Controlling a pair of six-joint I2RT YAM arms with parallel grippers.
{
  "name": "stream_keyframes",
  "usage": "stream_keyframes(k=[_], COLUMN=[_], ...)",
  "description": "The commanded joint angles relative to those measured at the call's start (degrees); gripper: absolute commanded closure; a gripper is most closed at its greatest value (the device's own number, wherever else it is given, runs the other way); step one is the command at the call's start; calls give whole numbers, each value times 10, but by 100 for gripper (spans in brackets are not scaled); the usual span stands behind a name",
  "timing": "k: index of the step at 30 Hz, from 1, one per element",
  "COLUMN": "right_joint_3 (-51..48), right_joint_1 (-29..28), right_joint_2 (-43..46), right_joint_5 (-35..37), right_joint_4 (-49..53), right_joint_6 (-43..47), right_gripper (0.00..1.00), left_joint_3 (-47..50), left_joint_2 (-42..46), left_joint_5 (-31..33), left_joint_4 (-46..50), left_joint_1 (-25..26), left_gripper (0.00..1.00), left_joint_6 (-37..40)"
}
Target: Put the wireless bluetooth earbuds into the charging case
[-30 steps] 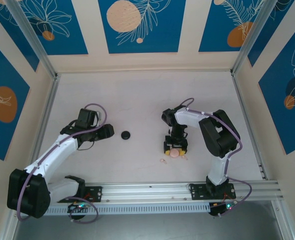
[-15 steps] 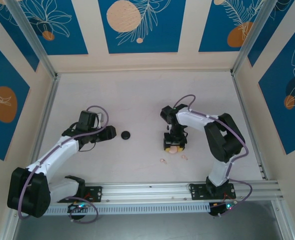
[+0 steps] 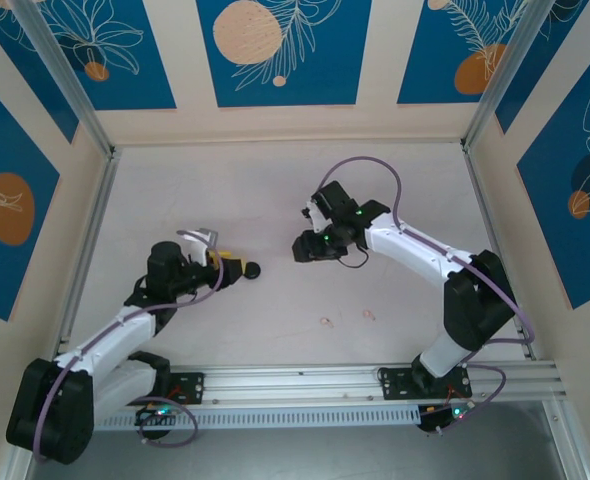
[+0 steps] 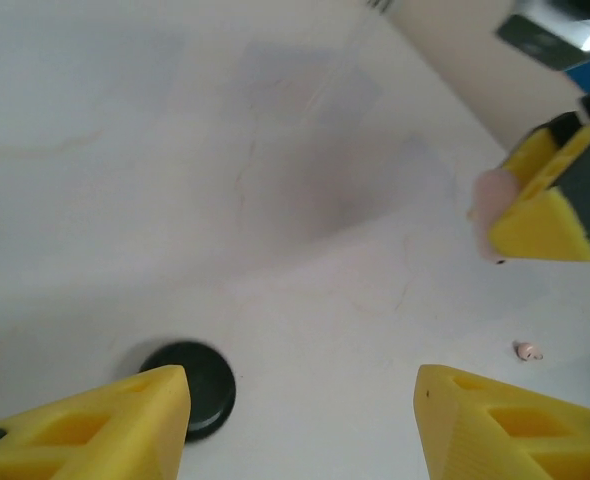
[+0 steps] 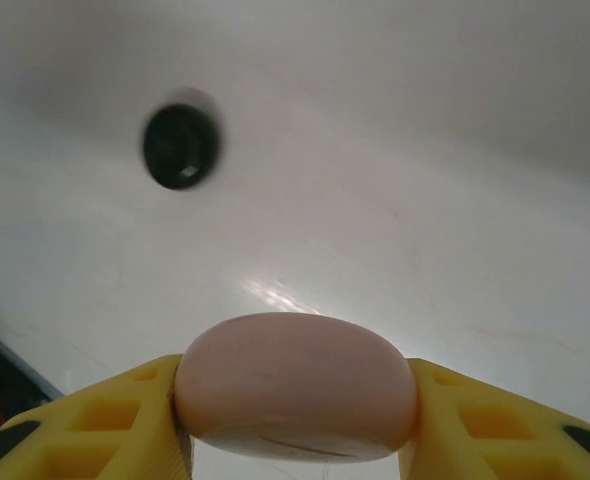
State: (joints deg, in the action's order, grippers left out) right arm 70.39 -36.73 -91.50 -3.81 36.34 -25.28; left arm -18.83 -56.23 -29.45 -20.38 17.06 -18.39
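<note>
My right gripper [image 5: 295,400] is shut on a pale pink round charging case [image 5: 295,385], held on edge above the table; in the top view this gripper [image 3: 303,248] hangs over the table's middle. A black round charging case [image 3: 252,269] lies flat on the table, also in the right wrist view [image 5: 180,145]. My left gripper [image 3: 230,268] is open just left of it, and the black case [image 4: 190,385] sits beside its left finger [image 4: 105,425]. Two tiny pale pink earbuds [image 3: 326,322] [image 3: 368,315] lie near the front; one earbud [image 4: 527,350] appears in the left wrist view.
The white table [image 3: 275,200] is walled by blue-and-cream panels, with an aluminium rail [image 3: 375,375] along the near edge where the arm bases stand. The right gripper's yellow finger [image 4: 545,215] with the pink case appears high at the right of the left wrist view.
The right gripper closed on the pink case, lifted it off the table and swung it left and away from the front. The left gripper slid right, up to the black case.
</note>
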Motion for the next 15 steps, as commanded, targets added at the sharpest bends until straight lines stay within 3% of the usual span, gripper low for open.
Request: stream_keyframes(k=[1, 10, 15], right_joint_3=[-1, -67, -105], right_joint_1=[-8, -11, -14], right_joint_2=[13, 54, 64], right_joint_5=[-68, -130, -170], right_joint_4=[-98, -256, -327], right_joint_6=[3, -62, -96], right_gripper=[59, 60, 60], left_joint_3=[25, 67, 70], left_joint_2=[12, 10, -4], left_joint_5=[-30, -49, -56], left_joint_4=[-128, -218, -254], left_joint_1=[5, 25, 41], left_gripper=[39, 38, 38], left_joint_6=[48, 125, 129])
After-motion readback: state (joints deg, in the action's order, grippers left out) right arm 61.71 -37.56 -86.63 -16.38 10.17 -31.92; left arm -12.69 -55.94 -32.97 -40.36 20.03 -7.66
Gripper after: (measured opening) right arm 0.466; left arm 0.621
